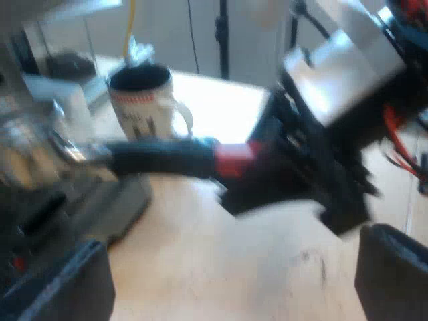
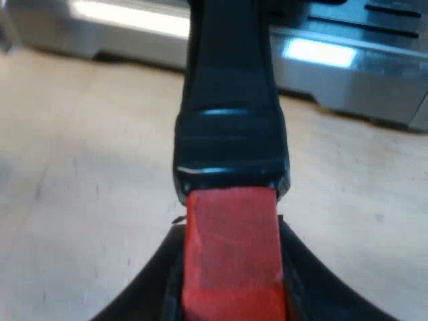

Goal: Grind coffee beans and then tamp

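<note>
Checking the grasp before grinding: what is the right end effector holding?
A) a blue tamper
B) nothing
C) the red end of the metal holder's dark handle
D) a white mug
C: the right end effector has its black fingers closed on the red end of the dark handle.

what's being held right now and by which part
The right gripper holds the metal holder by the red end of its handle; the left gripper holds nothing.
</note>
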`<action>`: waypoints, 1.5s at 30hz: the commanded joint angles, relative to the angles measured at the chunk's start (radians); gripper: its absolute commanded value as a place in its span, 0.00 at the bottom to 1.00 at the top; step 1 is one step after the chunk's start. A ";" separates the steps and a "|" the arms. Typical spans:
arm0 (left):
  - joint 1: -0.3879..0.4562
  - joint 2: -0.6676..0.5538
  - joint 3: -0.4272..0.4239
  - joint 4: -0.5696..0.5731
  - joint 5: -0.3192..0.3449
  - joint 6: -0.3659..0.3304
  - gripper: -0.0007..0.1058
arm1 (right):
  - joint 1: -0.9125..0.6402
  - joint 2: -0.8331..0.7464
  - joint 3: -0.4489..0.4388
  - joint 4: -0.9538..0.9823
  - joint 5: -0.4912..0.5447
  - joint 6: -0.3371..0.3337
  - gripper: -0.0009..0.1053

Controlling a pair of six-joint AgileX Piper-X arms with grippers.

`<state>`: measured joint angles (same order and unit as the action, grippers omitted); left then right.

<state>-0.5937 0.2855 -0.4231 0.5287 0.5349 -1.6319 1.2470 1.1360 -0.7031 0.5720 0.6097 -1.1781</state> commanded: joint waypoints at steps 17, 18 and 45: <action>-0.004 0.024 -0.074 0.042 -0.076 -0.035 0.76 | 0.071 -0.224 0.098 -0.010 -0.167 -0.370 0.01; -0.004 0.054 -0.074 0.045 -0.076 -0.035 0.76 | 0.071 -0.215 0.123 -0.038 -0.167 -0.369 0.01; -0.144 0.543 -0.074 -0.033 -0.276 -0.003 0.76 | -0.034 0.101 0.259 -0.283 -0.308 -0.254 0.01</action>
<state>-0.7355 0.8204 -0.4913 0.5074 0.2899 -1.6316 1.2141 1.2459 -0.4378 0.3144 0.2978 -1.4422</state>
